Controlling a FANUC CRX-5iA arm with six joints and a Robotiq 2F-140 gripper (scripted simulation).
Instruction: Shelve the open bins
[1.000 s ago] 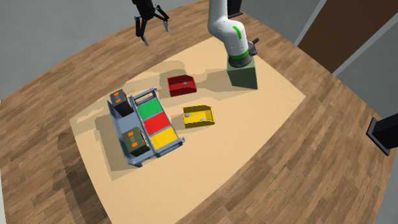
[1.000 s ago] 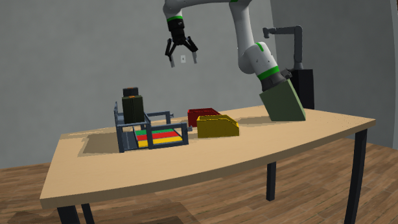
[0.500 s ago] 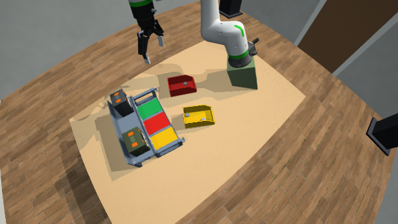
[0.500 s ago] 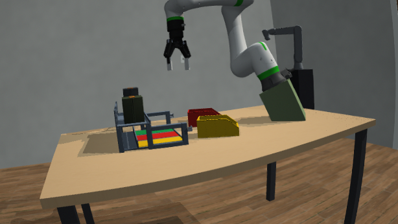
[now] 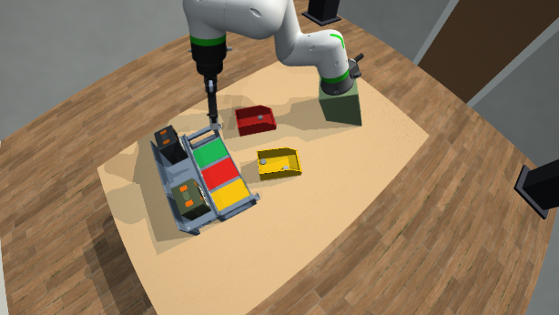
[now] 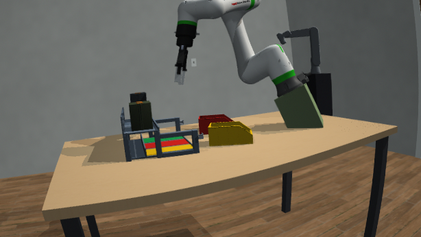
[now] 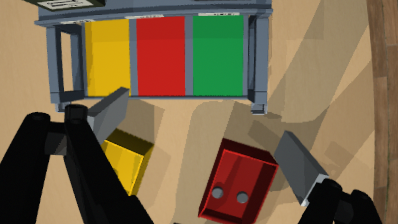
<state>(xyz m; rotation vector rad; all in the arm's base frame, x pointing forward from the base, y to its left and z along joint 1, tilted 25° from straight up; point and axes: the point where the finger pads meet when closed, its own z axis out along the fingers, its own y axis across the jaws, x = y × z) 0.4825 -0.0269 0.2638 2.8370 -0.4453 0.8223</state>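
Your tool [image 5: 216, 126] [image 6: 179, 81] [image 7: 205, 124] is spread wide with nothing between its fingers, and it hangs in the air above the table [image 5: 319, 196] [image 6: 219, 171] [image 7: 175, 150]. In the exterior view you have it higher than the shelf [image 5: 219, 218] [image 6: 158, 144] [image 7: 260, 60] and both bins, touching none of them. Its fingers point down, slightly tilted.

Your red bin [image 5: 255, 120] [image 6: 214, 121] [image 7: 239, 182] stands on the table in front of the shelf, apart from it, and you can see two round grey parts [image 7: 217, 192] inside it from the wrist. Your yellow bin [image 5: 279, 164] [image 6: 230, 134] [image 7: 127, 160] also stands on the table, near the red one but not touching it; the top view shows you two grey parts [image 5: 263, 161] in it. Both bins are level, and neither is on the shelf.

Across the shelf you have three colored marks side by side: green [image 5: 210, 153] [image 6: 162, 140] [image 7: 218, 55], red [image 5: 221, 174] [image 6: 166, 143] [image 7: 161, 57] in the middle, and yellow [image 5: 231, 194] [image 6: 169, 149] [image 7: 108, 57]. On the shelf's upper board behind them, you see two dark boxes with orange patches: a black one [image 5: 172, 147] [image 6: 138, 97] toward the green end and an olive one [image 5: 191, 200] [image 6: 140, 116] toward the yellow end.

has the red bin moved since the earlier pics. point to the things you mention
No. In the top and exterior views the red bin [image 5: 248, 127] [image 6: 206, 127] [image 7: 240, 175] sits as before, beside the shelf [image 5: 220, 218] [image 6: 158, 144] [image 7: 257, 55], with the same gap to it.
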